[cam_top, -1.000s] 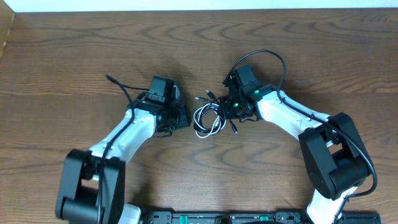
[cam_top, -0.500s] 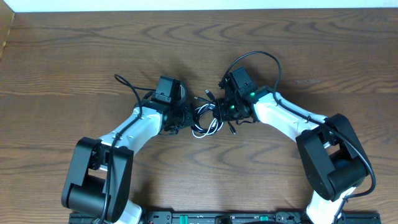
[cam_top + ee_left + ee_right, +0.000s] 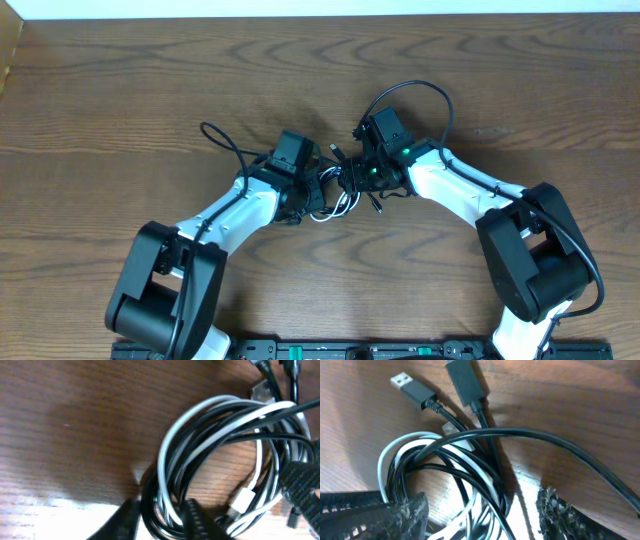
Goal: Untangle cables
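Note:
The cables (image 3: 338,205) lie as one tangled coil of white and black cords at the table's middle, between my two grippers. In the left wrist view the coil (image 3: 215,425) fills the right half of the frame, and my left gripper (image 3: 161,520) is closing round its lower-left strands. It shows in the overhead view (image 3: 318,198) at the coil's left side. In the right wrist view the cables (image 3: 470,455) run between the wide-apart fingers of my right gripper (image 3: 482,515), which is open. It sits at the coil's upper right (image 3: 352,183). Two black USB plugs (image 3: 402,382) stick out beyond the coil.
The wooden table (image 3: 120,80) stretches around the coil. A thick black arm cord (image 3: 225,140) trails left of the left wrist. Another loops above the right wrist (image 3: 430,95). The arm bases and a black rail (image 3: 350,350) stand at the front edge.
My left arm has moved right, from beside the coil onto its left edge. My right gripper stayed at the coil and opened wider. The coil looks more bunched.

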